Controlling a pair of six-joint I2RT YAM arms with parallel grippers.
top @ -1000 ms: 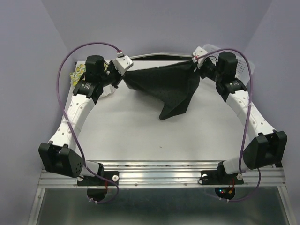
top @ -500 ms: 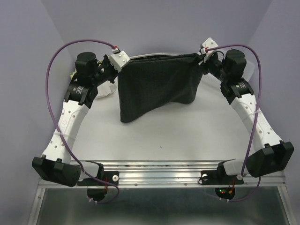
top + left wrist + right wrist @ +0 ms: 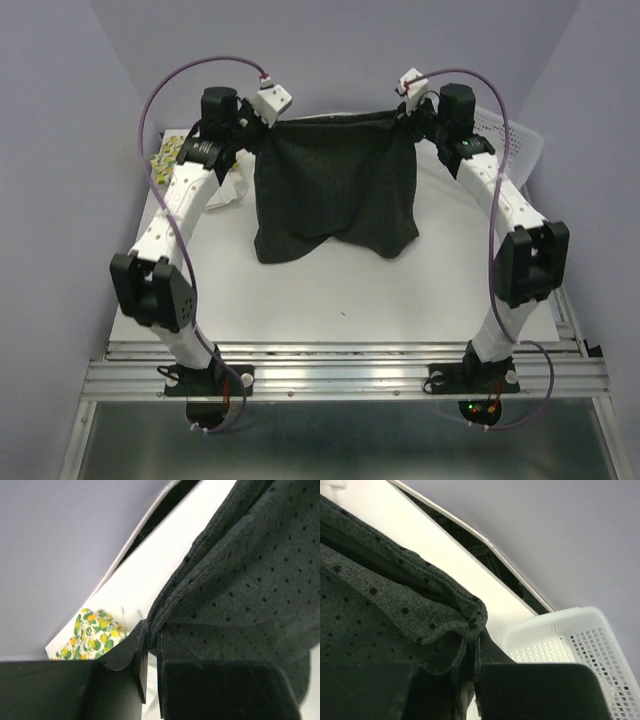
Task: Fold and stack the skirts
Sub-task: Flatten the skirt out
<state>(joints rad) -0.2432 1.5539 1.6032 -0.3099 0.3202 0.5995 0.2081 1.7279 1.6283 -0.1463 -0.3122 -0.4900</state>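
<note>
The left arm and right arm rise from their bases at the near edge, elbows pushed out to the sides, forearms angling inward toward the far side. The left gripper and right gripper are held high, well apart and roughly level. Each one's 2 fingers are pinched on a top corner of the black skirt, with only a thin slit between the jaws in the wrist views.

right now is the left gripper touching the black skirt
Touching. The left wrist view shows the left gripper shut on a bunched corner of the black skirt, with cloth squeezed between its fingers.
</note>
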